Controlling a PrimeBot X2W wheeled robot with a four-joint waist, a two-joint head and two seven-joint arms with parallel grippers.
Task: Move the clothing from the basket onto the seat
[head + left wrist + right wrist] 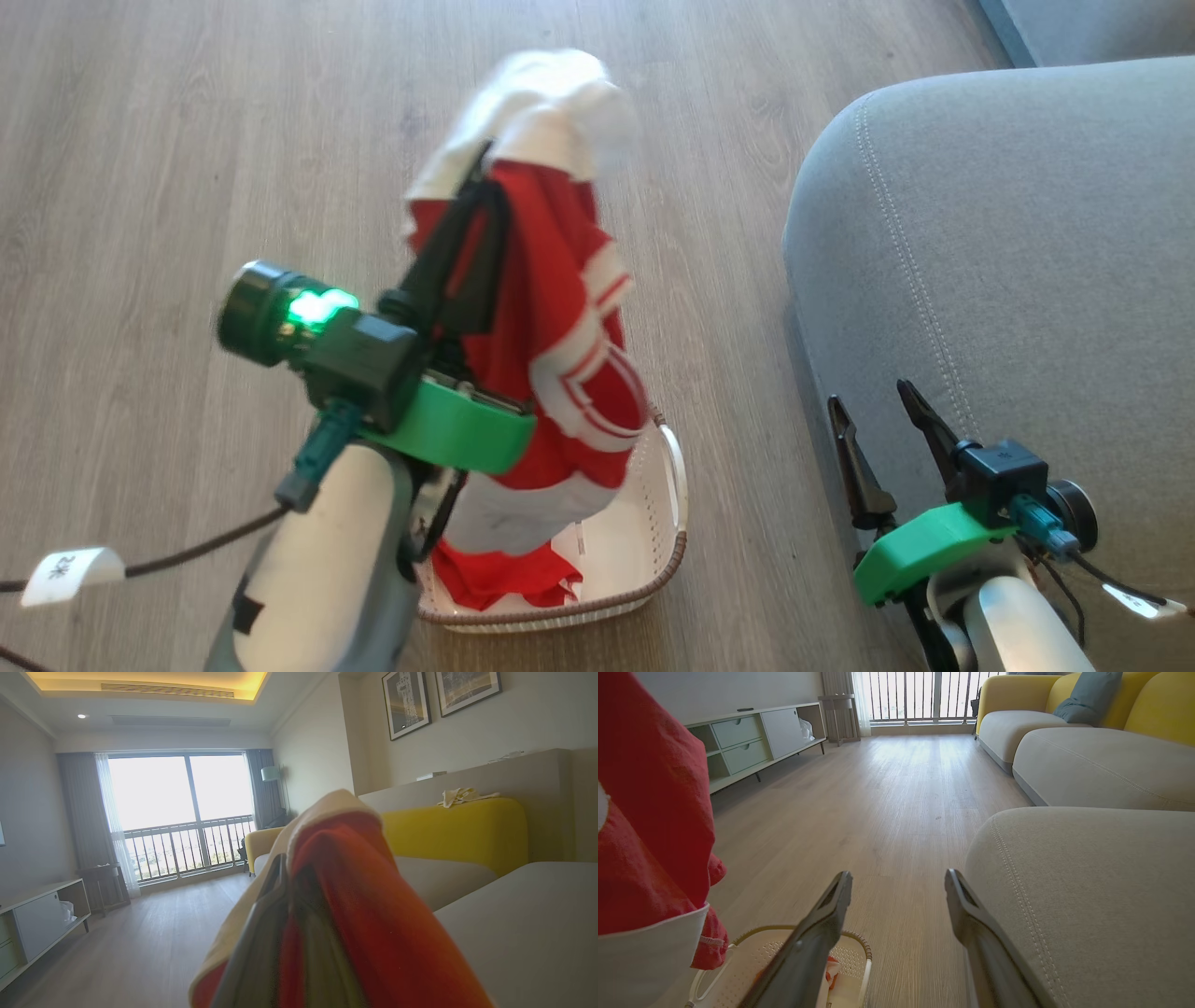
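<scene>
Left pincer [485, 177] is clamping tight on a red-and-white garment [560, 308]. Its fingers are closing on the fabric near the top, and a white panel is flopping over the fingertips. The garment is hanging straight down from the pincer, above the basket [668, 551], with its lower end dangling inside the basket walls. A striped cuff is showing about halfway down, on the side facing the sofa seat cushion [1027, 261].

Some red fabric [504, 574] is lying bunched at the basket bottom; cannot tell if it is the garment's tail or a second piece.

The basket is sitting on the wood floor [187, 140], near the cushion's rounded corner with a strip of floor between them.

In the left wrist view the garment is draping over the fingers [264, 924] and hiding most of them, with the grey cushion lying off to the right.

Right pincer [868, 397] is standing wide open and gripping nothing. It is hovering at the cushion's front edge, well apart from the garment. In the right wrist view its two fingers are spreading wide: the basket rim is showing under the left finger, the garment is hanging at far left, and the cushion is lying at right.
</scene>
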